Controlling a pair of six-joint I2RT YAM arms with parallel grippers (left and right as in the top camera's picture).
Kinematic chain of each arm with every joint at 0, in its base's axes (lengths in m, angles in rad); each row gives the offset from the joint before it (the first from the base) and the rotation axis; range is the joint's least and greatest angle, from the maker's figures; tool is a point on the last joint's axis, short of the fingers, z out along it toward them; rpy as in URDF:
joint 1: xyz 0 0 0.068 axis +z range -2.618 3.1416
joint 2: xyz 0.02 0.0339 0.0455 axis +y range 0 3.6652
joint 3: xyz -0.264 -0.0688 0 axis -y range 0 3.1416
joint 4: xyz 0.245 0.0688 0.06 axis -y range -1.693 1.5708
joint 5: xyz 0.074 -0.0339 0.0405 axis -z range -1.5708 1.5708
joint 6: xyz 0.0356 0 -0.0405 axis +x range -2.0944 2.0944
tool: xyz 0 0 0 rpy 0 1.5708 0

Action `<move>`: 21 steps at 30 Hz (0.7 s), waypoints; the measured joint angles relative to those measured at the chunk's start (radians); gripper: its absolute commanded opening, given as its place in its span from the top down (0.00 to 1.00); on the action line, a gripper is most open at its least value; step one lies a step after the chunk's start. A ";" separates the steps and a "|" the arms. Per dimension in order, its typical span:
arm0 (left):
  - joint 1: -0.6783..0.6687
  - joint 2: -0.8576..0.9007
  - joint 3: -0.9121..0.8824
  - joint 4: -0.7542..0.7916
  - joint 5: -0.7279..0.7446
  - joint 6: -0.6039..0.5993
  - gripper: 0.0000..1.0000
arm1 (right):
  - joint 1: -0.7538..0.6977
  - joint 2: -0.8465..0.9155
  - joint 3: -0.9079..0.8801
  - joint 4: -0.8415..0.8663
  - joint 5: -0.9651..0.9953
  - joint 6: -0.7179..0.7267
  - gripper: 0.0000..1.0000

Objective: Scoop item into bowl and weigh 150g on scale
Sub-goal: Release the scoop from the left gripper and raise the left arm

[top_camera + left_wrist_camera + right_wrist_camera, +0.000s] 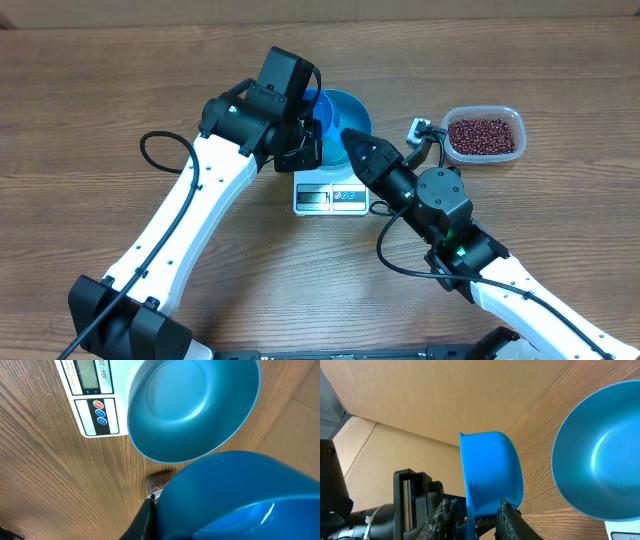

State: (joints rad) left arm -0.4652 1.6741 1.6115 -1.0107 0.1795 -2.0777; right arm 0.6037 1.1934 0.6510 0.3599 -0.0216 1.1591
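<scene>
I see the bowl [350, 108] sitting on the scale [330, 197], near the middle of the table [100, 100]. From the left wrist camera I look right down into the bowl, and I see only smooth blue inside. The scale's little window and its round buttons stick out past the bowl's edge.

The beans [483, 134] are in the tub [484, 109]. The tub sits off to the right side of the table, well apart from the scale.

The left gripper [303, 148] is up beside the bowl, on its left side. It is pinched tight on the scoop [490, 475] and holds it up off the table. In the left wrist camera the scoop is so close that it fills the bottom of the picture. One dark finger [146, 520] presses against it.

The right gripper [474, 507] points at the same spot from the other side. In its own camera the scoop stands up on its edge between the two black fingers [506, 515]. The gap between them is narrow. One finger looks like it touches the scoop. On the other side it is too dark to see, so I cannot tell if this gripper really has hold of the scoop.

Both grippers are close together, right next to the bowl.
</scene>
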 measured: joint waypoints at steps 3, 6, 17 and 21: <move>0.000 0.000 0.000 0.000 0.000 0.000 0.96 | 0.000 0.000 0.000 -0.001 0.000 0.000 0.71; 0.000 0.000 0.000 0.000 0.000 0.000 0.95 | 0.000 0.000 0.000 -0.001 0.000 0.000 0.74; 0.000 0.000 0.000 -0.005 -0.001 0.000 0.95 | 0.000 0.000 0.000 -0.001 -0.001 0.000 0.96; 0.000 0.000 0.000 -0.006 0.000 0.000 0.95 | 0.000 0.000 0.000 0.000 -0.001 0.001 0.96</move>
State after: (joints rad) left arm -0.4652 1.6741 1.6115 -1.0168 0.1791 -2.0781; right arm 0.6037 1.1931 0.6510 0.3595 -0.0227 1.1599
